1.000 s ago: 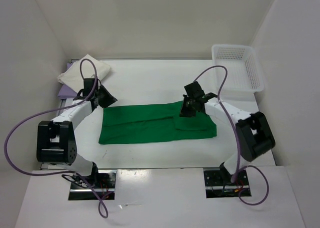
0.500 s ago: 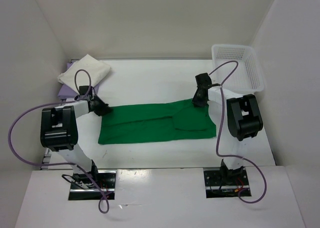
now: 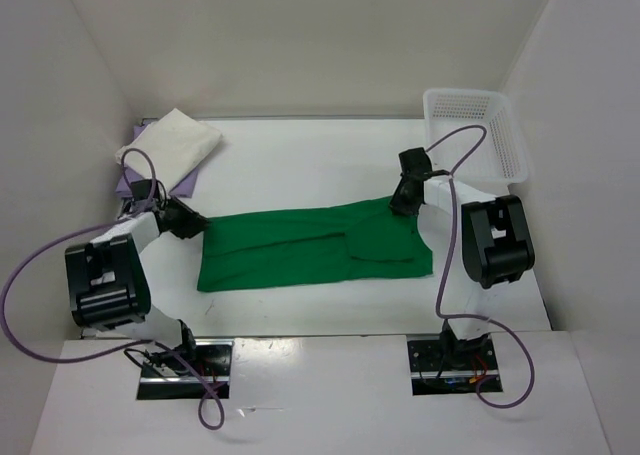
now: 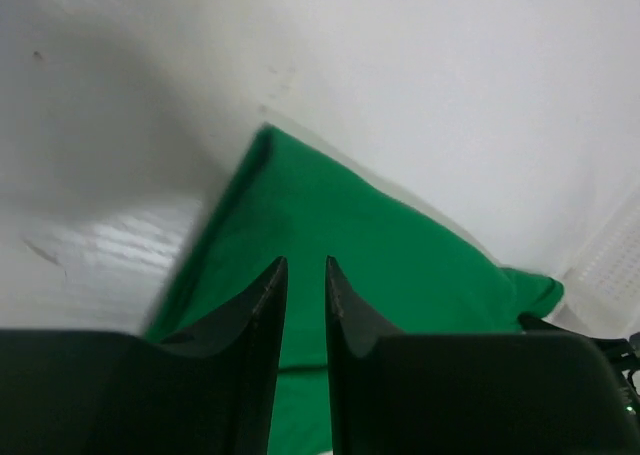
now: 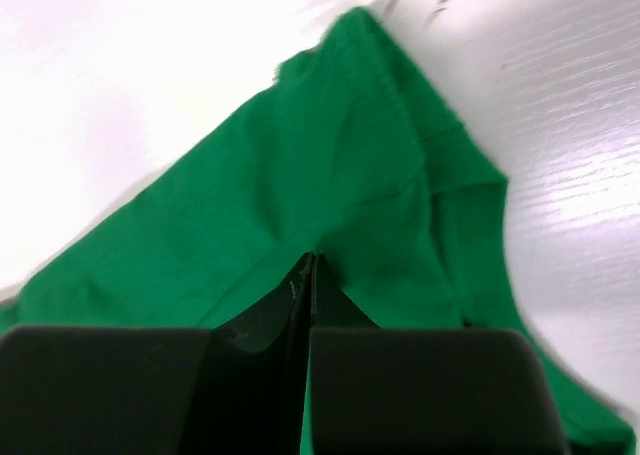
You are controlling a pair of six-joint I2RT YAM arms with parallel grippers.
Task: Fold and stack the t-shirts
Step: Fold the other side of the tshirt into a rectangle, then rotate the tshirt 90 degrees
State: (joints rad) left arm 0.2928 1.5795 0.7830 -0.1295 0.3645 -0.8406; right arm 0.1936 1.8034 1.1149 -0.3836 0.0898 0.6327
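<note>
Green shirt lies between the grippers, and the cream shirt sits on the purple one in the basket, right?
Not in the basket: the top view shows the cream shirt on the purple one at the table's far-left corner. The rest holds.

1 white lattice basket (image 3: 512,145) at far-R corner of table (image 3: 300,165).

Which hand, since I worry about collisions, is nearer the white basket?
Right. The right hand is at the green t-shirt's far corner, close to the basket; the left hand is at the shirt's opposite end, across the table.
</note>
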